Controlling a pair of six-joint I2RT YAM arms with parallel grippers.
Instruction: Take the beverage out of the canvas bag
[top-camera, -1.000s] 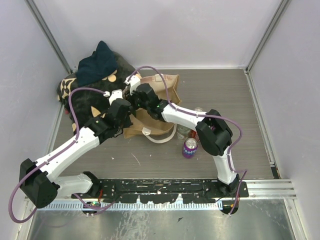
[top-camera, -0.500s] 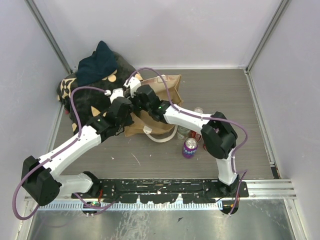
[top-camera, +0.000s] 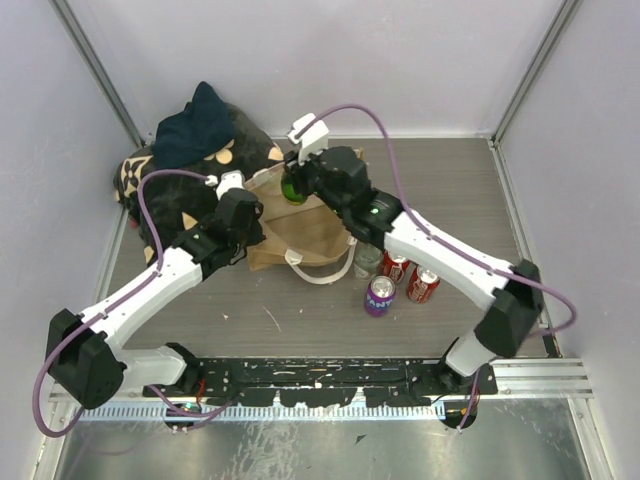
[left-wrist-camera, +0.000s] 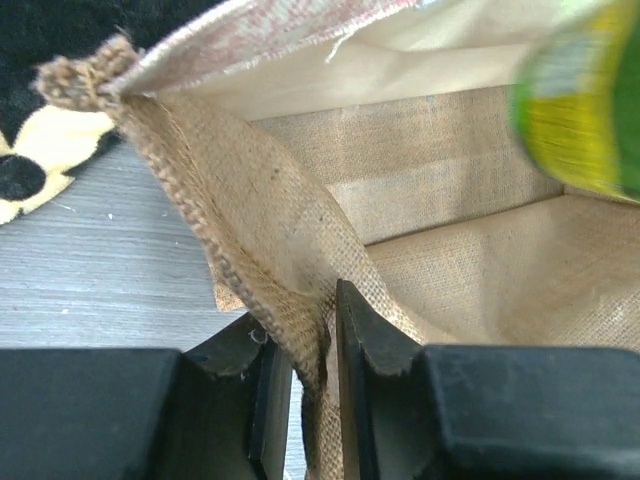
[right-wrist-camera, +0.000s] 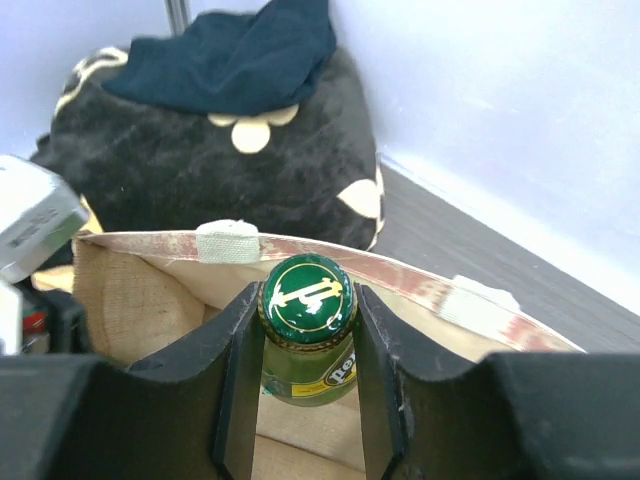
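The tan canvas bag (top-camera: 300, 225) stands open at the table's back left, cream handle loop drooping at its front. My right gripper (top-camera: 292, 186) is shut on the neck of a green glass bottle (right-wrist-camera: 306, 335) with a green cap and holds it above the bag's mouth. The bottle shows as a green blur in the left wrist view (left-wrist-camera: 590, 110). My left gripper (left-wrist-camera: 315, 370) is opening on the bag's left side wall (left-wrist-camera: 280, 290), the woven fabric still between its fingers; it sits at the bag's left edge (top-camera: 246, 222).
A black cushion with beige flower prints (top-camera: 185, 185) and a dark blue cloth (top-camera: 195, 125) lie behind the bag. A purple can (top-camera: 379, 295), two red cans (top-camera: 410, 277) and a clear bottle (top-camera: 368, 260) stand right of the bag. Walls enclose the table.
My right gripper has risen out of the bag with the green bottle in it and its arm has swung up and right. My left gripper has loosened its hold on the bag.
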